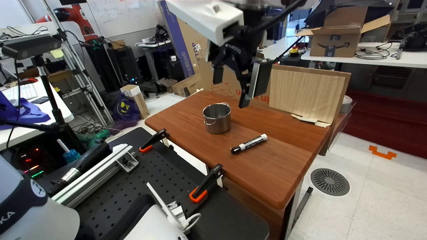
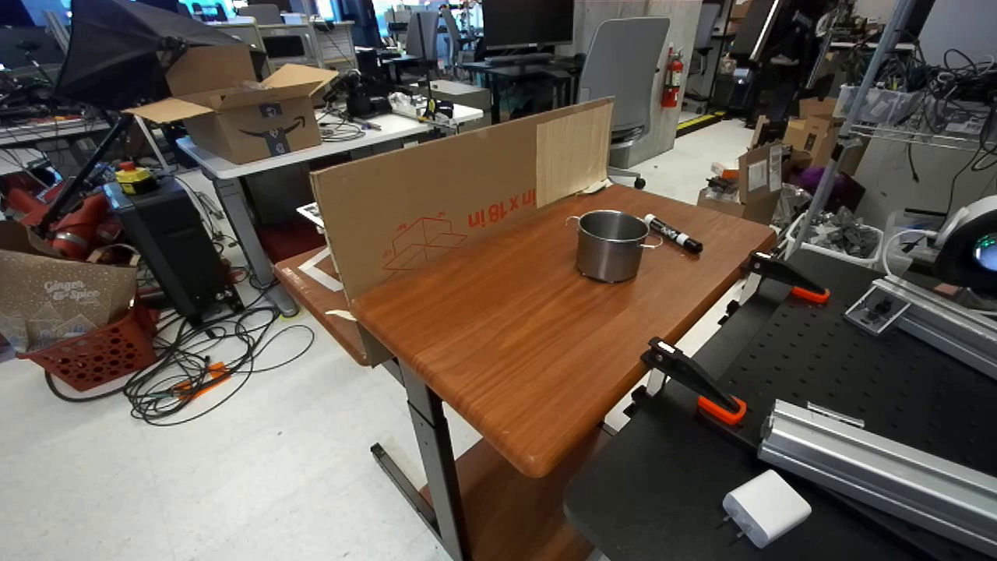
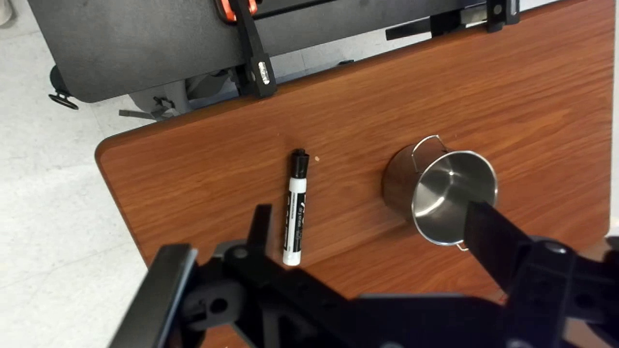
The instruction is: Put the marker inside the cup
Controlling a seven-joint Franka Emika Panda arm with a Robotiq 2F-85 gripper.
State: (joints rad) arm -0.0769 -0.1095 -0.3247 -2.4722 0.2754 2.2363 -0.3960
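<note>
Fingers [image 3: 491, 237] spread wide, the Robotiq gripper [image 1: 231, 88] hangs pointing downward, well above the wooden tabletop [image 2: 483, 335]. The dry-erase marker [image 3: 296, 209] lies flat there, apart from the upright two-handled steel cup [image 1: 217, 123]. Only the wrist view makes the marker's "dry erase" wording legible. Wood stretches between marker and rounded corner; black-and-orange clamps [image 2: 695, 376] line one long edge, and a cardboard panel [image 2: 459, 187] stands along the opposite one.

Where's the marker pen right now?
In the wrist view, the marker pen lies on the brown table, just left of the silver cup and below the black-and-orange clamp at the table's edge.
</note>
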